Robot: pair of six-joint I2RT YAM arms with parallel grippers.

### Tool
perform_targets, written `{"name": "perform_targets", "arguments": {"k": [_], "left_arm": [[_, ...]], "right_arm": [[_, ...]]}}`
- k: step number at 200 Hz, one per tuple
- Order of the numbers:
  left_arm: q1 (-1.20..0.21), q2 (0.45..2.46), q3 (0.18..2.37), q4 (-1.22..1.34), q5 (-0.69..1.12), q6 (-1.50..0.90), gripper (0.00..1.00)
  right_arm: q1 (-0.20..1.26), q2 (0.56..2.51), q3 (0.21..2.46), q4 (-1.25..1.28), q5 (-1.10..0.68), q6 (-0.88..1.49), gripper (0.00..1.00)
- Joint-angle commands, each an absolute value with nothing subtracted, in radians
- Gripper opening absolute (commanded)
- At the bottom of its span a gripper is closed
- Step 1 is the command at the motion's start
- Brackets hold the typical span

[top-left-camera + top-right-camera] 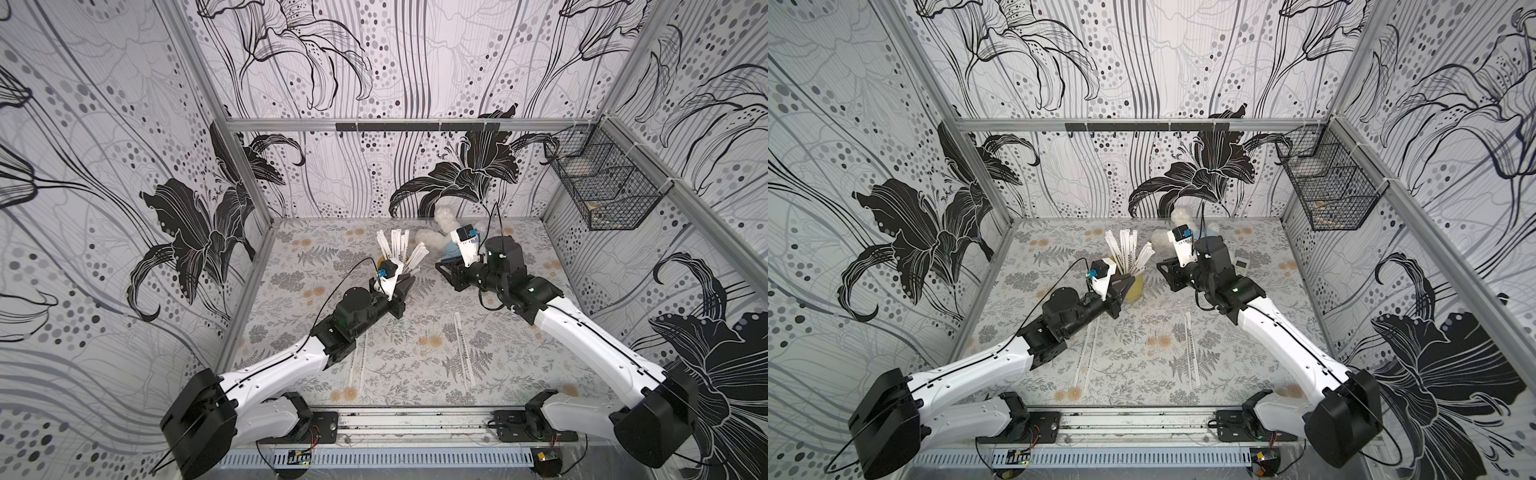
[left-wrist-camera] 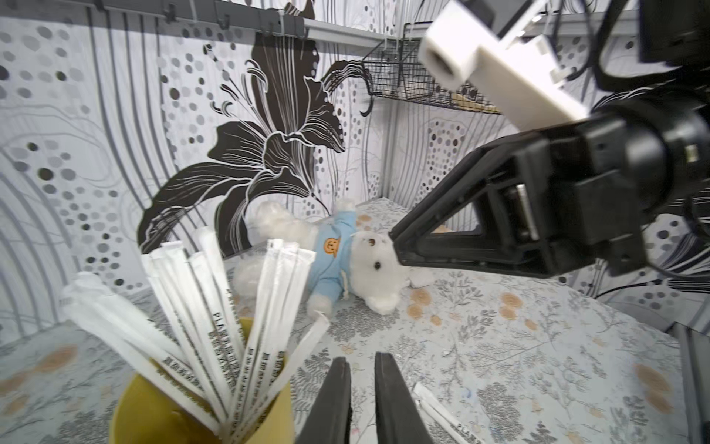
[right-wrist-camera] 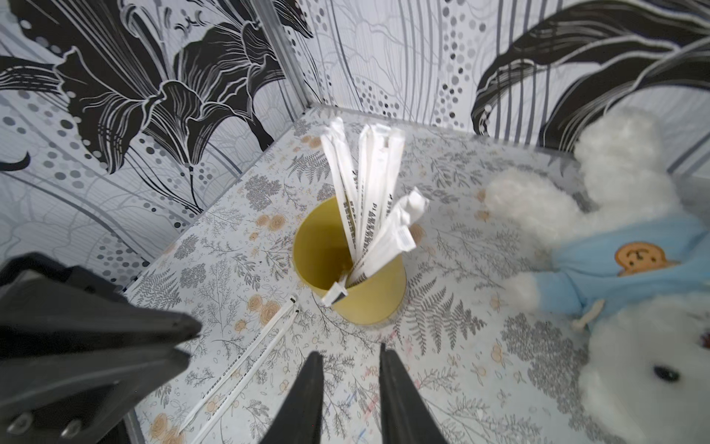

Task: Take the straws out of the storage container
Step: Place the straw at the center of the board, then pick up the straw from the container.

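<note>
Straws point(image 3: 369, 200) fan from the yellow cup point(image 3: 369, 303) — left fingers point(image 2: 338, 384) and right fingers point(image 3: 311, 384) parted, empty — a sideways tug could topple it.

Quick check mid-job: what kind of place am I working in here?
Probably a staged robot test booth: flower-print wall panels in an aluminium frame, patterned tabletop, left arm and right arm on a front rail.

Mustard-yellow cup point(image 3: 369, 296), white dark-lettered straws point(image 3: 369, 200), white blue-shirted teddy point(image 2: 330, 265), grey fern-print table point(image 3: 442, 346)
</note>
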State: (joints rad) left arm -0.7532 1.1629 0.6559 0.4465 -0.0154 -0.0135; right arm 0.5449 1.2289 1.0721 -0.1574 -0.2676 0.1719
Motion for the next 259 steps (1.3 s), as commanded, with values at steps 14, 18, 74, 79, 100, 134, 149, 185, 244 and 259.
{"name": "perform_targets", "arguments": {"k": [14,18,74,79,100,134,149,185,244,259], "left_arm": [[-0.678,1.185,0.665,0.477,0.019,0.098,0.21],[-0.673,1.193,0.664,0.486,0.027,0.109,0.21],[-0.642,1.326,0.675,0.567,0.055,0.271,0.28],[-0.639,1.338,0.683,0.566,0.063,0.282,0.29],[-0.632,1.374,0.698,0.571,0.096,0.315,0.3],[-0.626,1.419,0.713,0.594,0.118,0.346,0.31],[-0.626,1.442,0.729,0.576,0.12,0.361,0.31],[-0.626,1.493,0.75,0.594,0.095,0.382,0.31],[-0.626,1.523,0.786,0.576,0.094,0.401,0.24],[-0.626,1.517,0.784,0.582,0.092,0.408,0.2]], "right_arm": [[0.573,1.185,1.015,-0.01,-0.312,0.119,0.33],[0.576,1.183,1.013,-0.005,-0.315,0.115,0.33],[0.591,1.136,0.997,0.002,-0.283,0.084,0.33],[0.591,1.134,0.996,0.001,-0.28,0.084,0.33],[0.591,1.128,0.996,-0.012,-0.264,0.084,0.33],[0.592,1.142,1.005,-0.04,-0.211,0.08,0.33],[0.592,1.157,1.012,-0.047,-0.211,0.08,0.34],[0.592,1.183,1.02,-0.043,-0.214,0.081,0.34],[0.592,1.199,1.017,-0.035,-0.195,0.086,0.34],[0.591,1.2,1.017,-0.034,-0.195,0.08,0.34]]}}
